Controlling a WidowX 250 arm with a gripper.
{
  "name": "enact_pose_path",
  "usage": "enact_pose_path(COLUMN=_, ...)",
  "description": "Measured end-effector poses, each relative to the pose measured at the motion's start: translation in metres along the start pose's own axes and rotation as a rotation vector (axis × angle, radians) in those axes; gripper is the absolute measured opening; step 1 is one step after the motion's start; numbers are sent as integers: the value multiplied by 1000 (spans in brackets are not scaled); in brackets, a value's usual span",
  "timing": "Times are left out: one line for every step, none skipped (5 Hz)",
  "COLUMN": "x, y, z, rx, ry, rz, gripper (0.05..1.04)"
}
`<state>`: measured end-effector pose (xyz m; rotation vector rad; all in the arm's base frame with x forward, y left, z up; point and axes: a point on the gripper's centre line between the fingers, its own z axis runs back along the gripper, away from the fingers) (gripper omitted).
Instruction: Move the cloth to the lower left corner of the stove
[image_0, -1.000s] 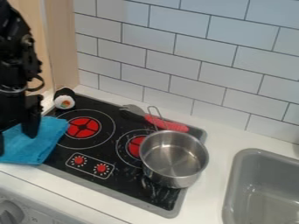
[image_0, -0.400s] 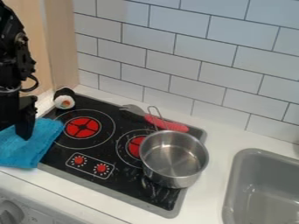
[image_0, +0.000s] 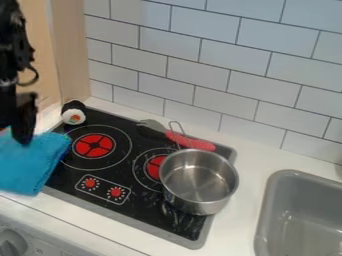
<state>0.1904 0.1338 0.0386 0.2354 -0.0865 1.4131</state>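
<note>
My pincer (image_0: 20, 131) is over the cloth (image_0: 30, 162) at the left of the stove (image_0: 147, 204), likely for placing it; whether it grips, I cannot tell.

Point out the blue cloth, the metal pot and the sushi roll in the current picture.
Blue cloth (image_0: 25, 162): camera view, on its folded top surface.
Metal pot (image_0: 199, 181): camera view, on its inside bottom.
Sushi roll (image_0: 73, 117): camera view, on its white end.
</note>
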Motion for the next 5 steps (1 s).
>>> enact_pose_path(x=-1, y=-2, z=29, rx=-48, ry=-44, rz=-10, gripper=998)
enact_pose_path(x=-2, y=-6, z=60, rx=-81, ry=-101, rz=-30, gripper=998)
enact_pose_path(x=-4, y=-5, z=70, rx=-99, ry=-110, rz=-25, gripper=998)
enact_pose_path(x=-4, y=-5, z=70, rx=-101, ry=-109, rz=-22, gripper=998)
enact_pose_path(x=-4, y=-5, z=70, rx=-101, ry=-109, rz=-21, gripper=998)
